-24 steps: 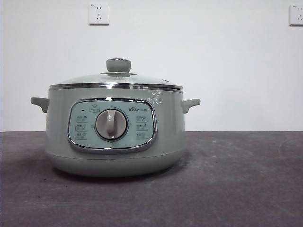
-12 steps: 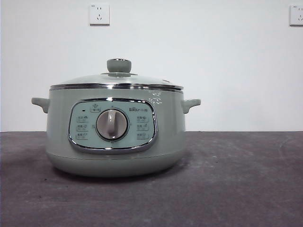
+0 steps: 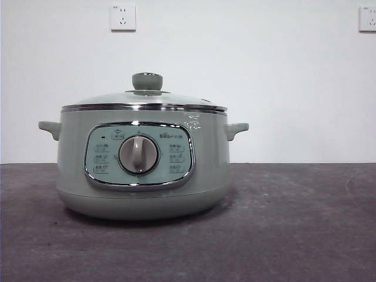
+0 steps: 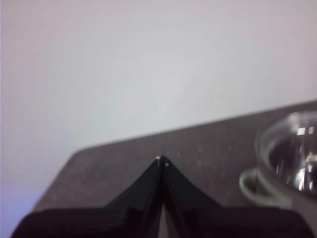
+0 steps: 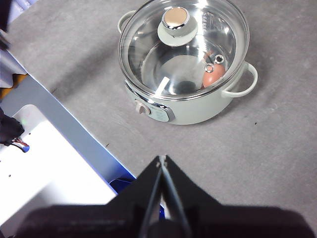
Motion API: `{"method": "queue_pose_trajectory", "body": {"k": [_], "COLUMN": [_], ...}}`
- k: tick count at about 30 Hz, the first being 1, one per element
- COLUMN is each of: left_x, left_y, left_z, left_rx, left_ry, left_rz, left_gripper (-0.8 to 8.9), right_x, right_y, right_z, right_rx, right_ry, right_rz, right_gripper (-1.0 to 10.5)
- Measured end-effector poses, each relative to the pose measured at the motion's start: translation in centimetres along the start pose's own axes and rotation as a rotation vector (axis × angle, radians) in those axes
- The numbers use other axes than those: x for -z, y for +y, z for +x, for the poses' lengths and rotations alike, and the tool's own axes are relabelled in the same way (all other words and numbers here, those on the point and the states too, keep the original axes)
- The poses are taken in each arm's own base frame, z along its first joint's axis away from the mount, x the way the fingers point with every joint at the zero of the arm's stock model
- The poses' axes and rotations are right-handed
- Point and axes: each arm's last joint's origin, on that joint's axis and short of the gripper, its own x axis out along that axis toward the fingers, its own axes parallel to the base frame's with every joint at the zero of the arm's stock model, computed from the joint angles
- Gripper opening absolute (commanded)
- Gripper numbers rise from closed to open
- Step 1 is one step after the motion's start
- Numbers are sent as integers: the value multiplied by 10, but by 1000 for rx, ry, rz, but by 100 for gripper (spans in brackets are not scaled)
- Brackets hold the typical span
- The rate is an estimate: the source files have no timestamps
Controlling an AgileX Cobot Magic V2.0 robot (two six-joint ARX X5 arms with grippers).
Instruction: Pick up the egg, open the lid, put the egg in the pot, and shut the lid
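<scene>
A plain white wall (image 3: 282,82) rises behind the dark grey tabletop (image 3: 294,223). Two white power sockets sit high on that wall, one (image 3: 123,17) left, one (image 3: 368,18) at the far right.

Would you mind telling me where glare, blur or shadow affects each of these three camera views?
Front view: sharp and evenly lit, a soft shadow under the pot, bright glints along the lid rim. Left wrist view: hazy, the pot's glass edge washed by reflections, left gripper shut. Right wrist view: clear; streaks of glare cross the glass, yet the egg shows through it; right gripper shut.
</scene>
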Motion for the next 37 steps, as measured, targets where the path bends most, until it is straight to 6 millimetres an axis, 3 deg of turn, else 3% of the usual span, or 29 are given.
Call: {"method": "queue_pose_trajectory", "body": {"k": [6,15,21,37], "left_x": [45,79,86,86], "left_y": [-6,-12,-13,-13], "left_z": [3,5,3,3], "left_rx": [-7,1,6,8], "left_ry": [80,146,221,223], "left_rz": [-11,-53,-106,-119], "left_gripper": [-3,-3,-3,-3], "right_x": [0,0,0,0], "right_y": [0,0,0,0], "right_z": [0,0,0,0], "right_rx": [0,0,0,0], "right_ry": [0,0,0,0], "right_rz": [0,0,0,0], "right_gripper": [0,0,0,0]}}
